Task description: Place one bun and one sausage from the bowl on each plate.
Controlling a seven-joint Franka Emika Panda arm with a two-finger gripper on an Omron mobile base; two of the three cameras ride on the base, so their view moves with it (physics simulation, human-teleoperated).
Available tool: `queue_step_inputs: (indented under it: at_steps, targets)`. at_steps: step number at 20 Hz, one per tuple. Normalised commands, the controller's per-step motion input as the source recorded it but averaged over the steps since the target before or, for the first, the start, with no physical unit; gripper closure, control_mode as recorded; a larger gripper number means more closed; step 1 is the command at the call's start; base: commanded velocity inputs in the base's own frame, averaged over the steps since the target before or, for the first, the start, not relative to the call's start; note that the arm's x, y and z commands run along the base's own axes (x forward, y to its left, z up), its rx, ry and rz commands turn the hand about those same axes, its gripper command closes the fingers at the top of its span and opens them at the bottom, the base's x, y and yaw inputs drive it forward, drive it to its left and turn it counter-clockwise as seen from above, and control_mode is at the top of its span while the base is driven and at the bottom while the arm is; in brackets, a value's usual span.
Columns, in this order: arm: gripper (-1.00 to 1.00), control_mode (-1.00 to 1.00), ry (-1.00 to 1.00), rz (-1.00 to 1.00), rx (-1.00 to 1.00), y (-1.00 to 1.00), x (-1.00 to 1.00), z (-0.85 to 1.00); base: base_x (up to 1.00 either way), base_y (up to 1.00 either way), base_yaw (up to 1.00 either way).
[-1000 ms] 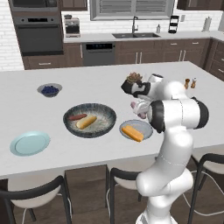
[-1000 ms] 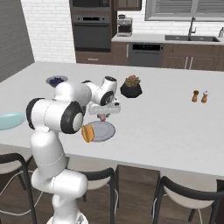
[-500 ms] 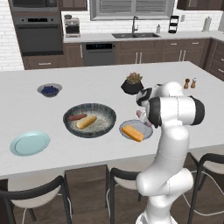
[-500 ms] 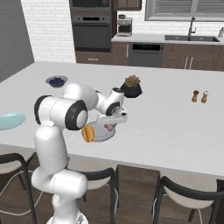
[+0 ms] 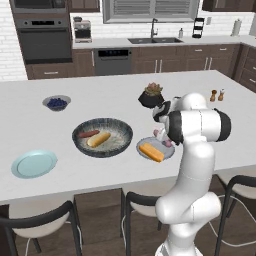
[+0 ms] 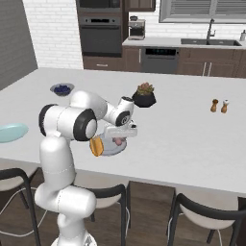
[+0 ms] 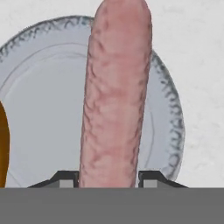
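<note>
Tool point(image 7: 107, 178) nearly closed, clamping the pale sausage point(image 7: 114, 94) between its 2 fingers, above the grey plate point(image 7: 39, 109).

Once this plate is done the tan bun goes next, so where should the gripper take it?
Grip the tan bun across its middle from straight above, jaws on its long sides. It lies flat in the bowl, with the dark sausage close beside it.

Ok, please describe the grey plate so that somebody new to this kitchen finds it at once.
On the long white island, find the big dark bowl near the front edge. The grey plate lies just right of it, beside the white arm. Unlike the blue-green plate far to the left, it carries an orange bun, and the gripper holds a pale pink sausage over it.
</note>
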Motion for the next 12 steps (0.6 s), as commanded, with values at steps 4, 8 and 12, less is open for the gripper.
queue_step_inputs:
  at_steps: [4, 8, 12]
  targets:
    - [1.00, -1.00, 0.04, 0.04, 0.00, 0.18, -0.02, -0.08, 0.00, 0.00, 0.00]
    - [1.00, -1.00, 0.01, 0.06, 0.00, 0.01, -0.01, -0.30, 0.00, 0.00, 0.00]
    - [-1.00, -1.00, 0.00, 0.03, 0.00, 0.00, 0.00, -0.25, 0.00, 0.00, 0.00]
